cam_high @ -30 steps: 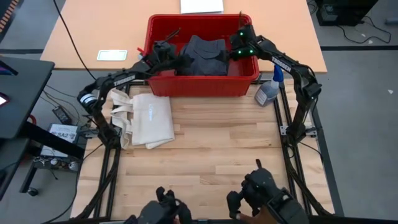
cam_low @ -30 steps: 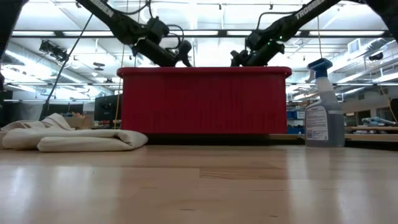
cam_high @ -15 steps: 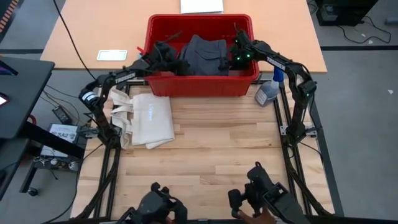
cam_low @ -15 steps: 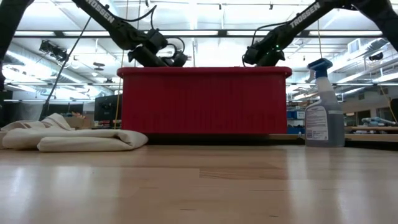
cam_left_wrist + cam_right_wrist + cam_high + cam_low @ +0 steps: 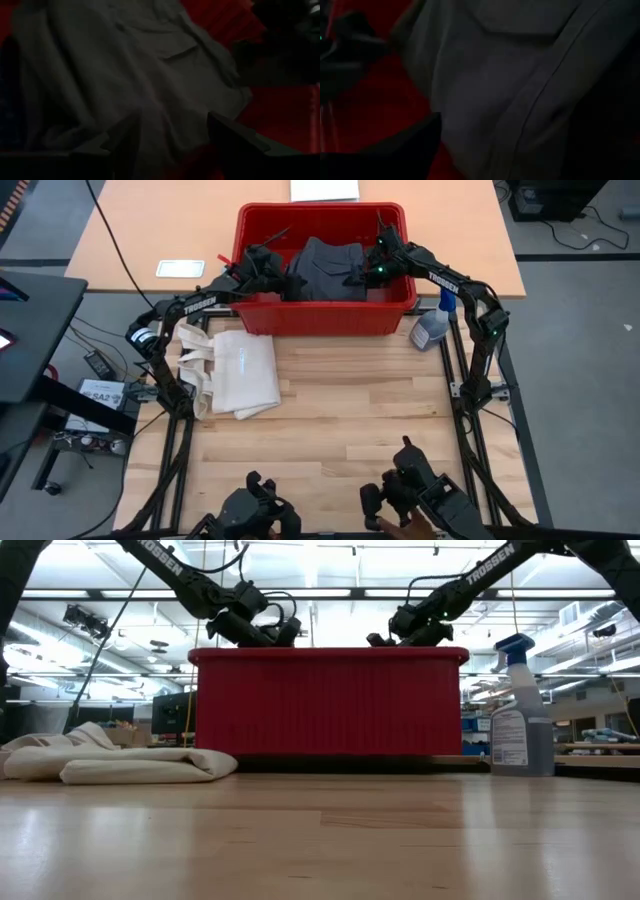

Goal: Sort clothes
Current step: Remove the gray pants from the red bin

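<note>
Dark charcoal-grey shorts (image 5: 326, 268) lie bunched in a red bin (image 5: 325, 320) at the table's far edge. My left gripper (image 5: 274, 268) reaches into the bin from the left. It is open, and a fold of the shorts (image 5: 150, 90) lies just ahead of and between its fingers (image 5: 235, 142). My right gripper (image 5: 363, 272) comes into the bin from the right. It is open, close over the shorts' right side (image 5: 510, 90), with one finger (image 5: 395, 150) showing beside the cloth. The low view shows both wrists just above the bin's rim (image 5: 330, 653). My left gripper has the shorts' fold between its open fingers; whether they touch the cloth I cannot tell. My right gripper is close against the shorts' right side; whether it touches them I cannot tell.
A cream-white tote bag (image 5: 235, 370) lies flat on the wooden table left of centre. A spray bottle (image 5: 432, 328) stands by the bin's right near corner. Bare wood spreads across the table's near half. Dark gear sits at the near edge (image 5: 420, 495).
My right gripper has sunk deeper into the bin and gone left toward the shorts, rolling as it went. My left gripper has rolled at the bin's left side. The shorts have kept their place.
</note>
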Available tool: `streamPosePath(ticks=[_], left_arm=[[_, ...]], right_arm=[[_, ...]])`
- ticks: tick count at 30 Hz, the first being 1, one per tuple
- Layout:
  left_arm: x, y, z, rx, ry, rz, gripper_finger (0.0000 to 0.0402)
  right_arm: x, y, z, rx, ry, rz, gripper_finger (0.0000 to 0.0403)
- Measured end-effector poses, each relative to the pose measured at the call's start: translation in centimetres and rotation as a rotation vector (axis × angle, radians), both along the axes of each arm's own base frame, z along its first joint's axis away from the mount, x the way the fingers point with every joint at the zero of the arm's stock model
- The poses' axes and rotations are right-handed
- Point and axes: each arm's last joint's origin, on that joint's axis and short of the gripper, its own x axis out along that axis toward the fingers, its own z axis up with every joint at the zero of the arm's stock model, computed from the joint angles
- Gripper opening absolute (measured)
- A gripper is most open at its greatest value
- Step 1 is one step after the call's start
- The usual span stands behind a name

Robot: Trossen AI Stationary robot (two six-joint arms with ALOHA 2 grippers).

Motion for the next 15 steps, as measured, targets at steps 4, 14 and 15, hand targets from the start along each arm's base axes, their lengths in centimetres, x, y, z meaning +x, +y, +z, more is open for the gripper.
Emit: streamPosePath(ticks=[4,14,15], left_arm=[[0.1,0.1,0.2,0.013,-0.022,-0.002,0.0231],[0.4,-0.3,0.5,-0.001,-0.059,-0.085,0.0231],[0.4,-0.3,0.5,0.000,-0.059,-0.086,0.0231]], right_arm=[[0.1,-0.7,-2.1,0.111,0.000,-0.006,0.0315],[-1.1,0.1,-1.2,0.054,0.098,-0.014,0.0241],[-1.3,0.3,-0.5,0.032,0.109,-0.030,0.0241]])
